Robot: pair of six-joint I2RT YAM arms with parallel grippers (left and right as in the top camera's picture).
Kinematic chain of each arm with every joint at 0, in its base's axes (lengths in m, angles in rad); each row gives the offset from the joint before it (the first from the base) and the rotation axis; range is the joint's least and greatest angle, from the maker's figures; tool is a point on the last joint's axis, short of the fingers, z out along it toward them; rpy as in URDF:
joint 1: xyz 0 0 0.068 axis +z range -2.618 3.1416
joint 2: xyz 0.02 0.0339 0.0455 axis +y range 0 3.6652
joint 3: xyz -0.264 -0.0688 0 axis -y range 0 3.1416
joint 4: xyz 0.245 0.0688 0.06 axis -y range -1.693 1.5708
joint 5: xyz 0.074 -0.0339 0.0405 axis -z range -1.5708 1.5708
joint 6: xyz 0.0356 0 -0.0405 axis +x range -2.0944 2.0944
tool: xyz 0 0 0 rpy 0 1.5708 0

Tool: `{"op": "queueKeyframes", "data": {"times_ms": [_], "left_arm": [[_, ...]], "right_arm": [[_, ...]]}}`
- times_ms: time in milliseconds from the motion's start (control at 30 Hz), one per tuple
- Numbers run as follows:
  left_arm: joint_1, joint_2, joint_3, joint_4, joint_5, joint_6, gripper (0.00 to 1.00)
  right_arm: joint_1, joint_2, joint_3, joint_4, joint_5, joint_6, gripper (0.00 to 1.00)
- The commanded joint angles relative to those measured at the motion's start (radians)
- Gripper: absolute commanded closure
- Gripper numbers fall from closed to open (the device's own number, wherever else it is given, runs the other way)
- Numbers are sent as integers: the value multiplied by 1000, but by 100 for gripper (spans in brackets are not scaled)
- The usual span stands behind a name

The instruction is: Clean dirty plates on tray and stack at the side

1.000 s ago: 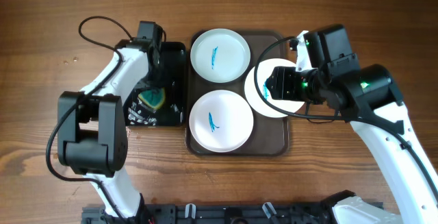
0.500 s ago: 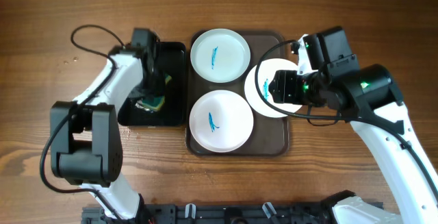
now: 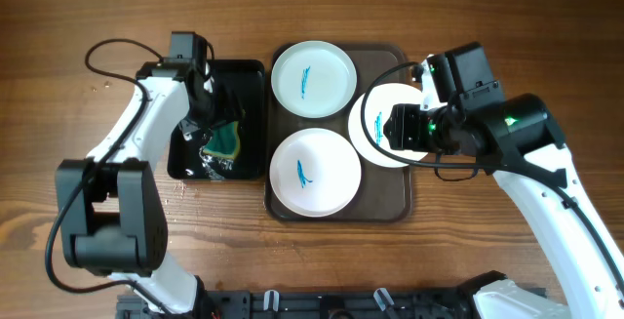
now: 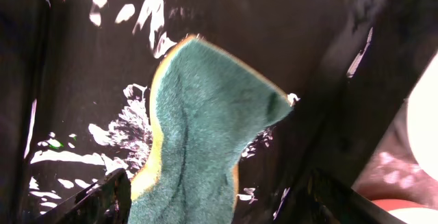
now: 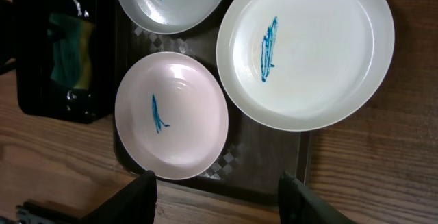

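The left gripper (image 4: pixel 219 207) straddles the near end of the green sponge (image 4: pixel 205 128) in the wet black bin (image 3: pixel 250 75); whether its jaws actually pinch it cannot be told. The sponge looks soft, light and waterlogged, so it is best held across its thickness near the middle. On the brown tray (image 5: pixel 267 162) beside the bin, three blue-marked plates (image 5: pixel 308 49) look rigid and slick. The right gripper (image 5: pixel 222 196) hovers spread and empty. Since half a second ago, the sponge has shifted right and the plates are unmoved.
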State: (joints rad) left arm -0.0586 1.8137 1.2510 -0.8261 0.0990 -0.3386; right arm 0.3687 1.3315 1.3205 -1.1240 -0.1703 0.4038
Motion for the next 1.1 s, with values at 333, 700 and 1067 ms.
{"op": "queueKeyframes", "data": {"times_ms": [333,700,1067], "left_arm": [[-27,133,-85,85,-70,-5,96],[-23,18,48,-112,-70,21,29],[-23,21,-241,189,-70,17,96]], "right_arm": [[3,43,-5,-53,25,48,43],[3,111,-5,-56,25,45,49],[3,142,-5,-111,21,40,41]]}}
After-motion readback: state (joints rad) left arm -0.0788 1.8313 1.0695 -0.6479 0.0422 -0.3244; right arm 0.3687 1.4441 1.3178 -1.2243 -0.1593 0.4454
